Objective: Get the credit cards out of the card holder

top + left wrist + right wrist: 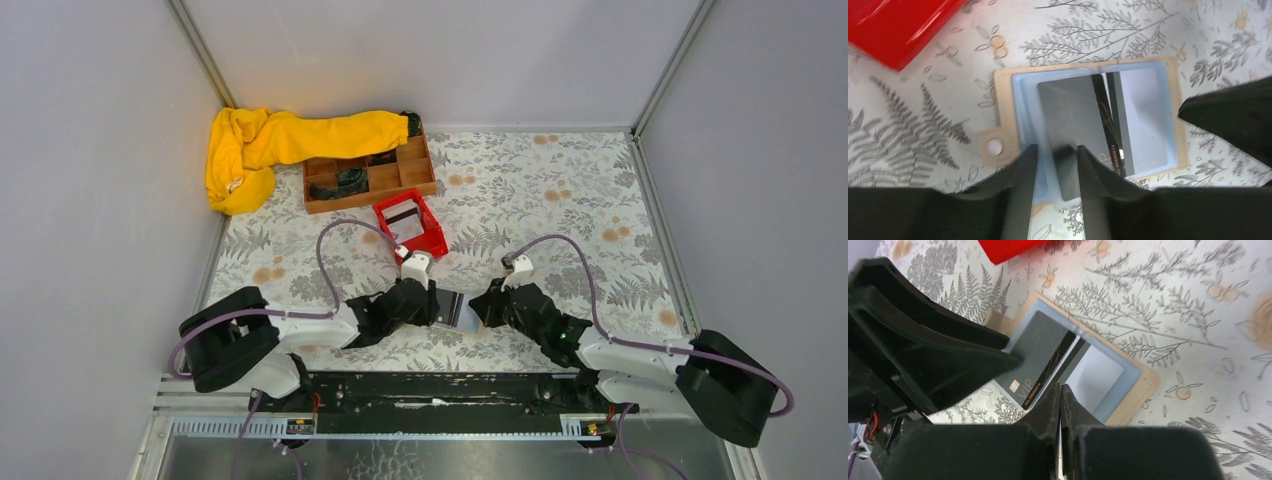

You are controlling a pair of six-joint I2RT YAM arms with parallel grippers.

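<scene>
The slate-blue card holder [1148, 110] with its tan edge lies flat between both arms [462, 312]. Credit cards stick out of its near side: a grey card [1068, 110], a dark card with gold print [1109, 127], and in the right wrist view a grey VIP card [1035, 355] beside a whitish one [1068, 360]. My left gripper [1057, 150] is open. One of its fingers [1020, 195] stands on each side of the grey card's blurred end. My right gripper [1060, 388] is shut above the holder's edge [1135, 390], where a thin pale line shows between its pads.
A red bin [410, 225] stands just behind the holder, its corner showing in both wrist views [898, 25]. Farther back are a brown wooden compartment tray [370, 175] and a yellow cloth [270, 145]. Grey walls close in the patterned table [560, 200].
</scene>
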